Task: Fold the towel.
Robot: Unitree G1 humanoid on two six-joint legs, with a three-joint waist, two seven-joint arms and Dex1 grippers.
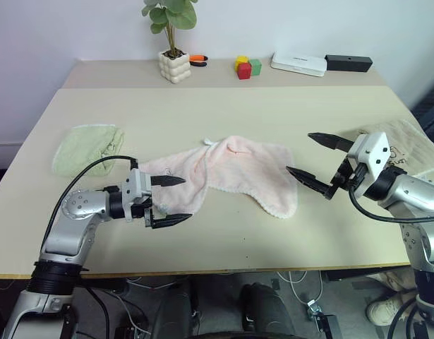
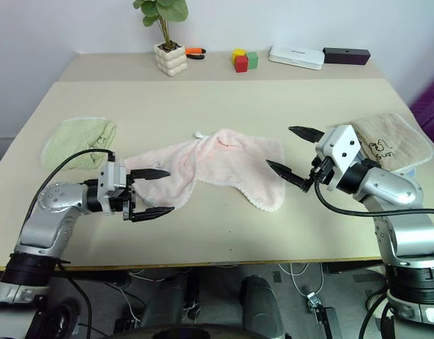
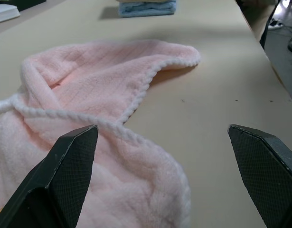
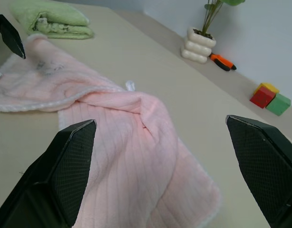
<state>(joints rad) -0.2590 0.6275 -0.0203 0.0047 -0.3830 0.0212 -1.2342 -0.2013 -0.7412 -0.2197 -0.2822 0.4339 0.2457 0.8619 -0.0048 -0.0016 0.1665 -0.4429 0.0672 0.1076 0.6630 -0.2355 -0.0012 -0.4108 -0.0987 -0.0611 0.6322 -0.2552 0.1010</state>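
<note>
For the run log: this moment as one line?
towel: crumpled, unfolded, mid-table | left gripper: open at its left end | right gripper: open at its right end | held: nothing

The left gripper (image 1: 167,200) points inward toward the right, fingers spread wide (nothing between them). The right gripper (image 1: 315,159) angles inward toward the left, equally wide and empty.

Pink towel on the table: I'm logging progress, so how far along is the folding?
Nothing looks done: the pink towel lies rumpled and spread on the table, not folded. In hand: the left pincer and right pincer stand open at its two ends, gripping nothing. Left: grasping the edges, folding, and smoothing it flat.
</note>
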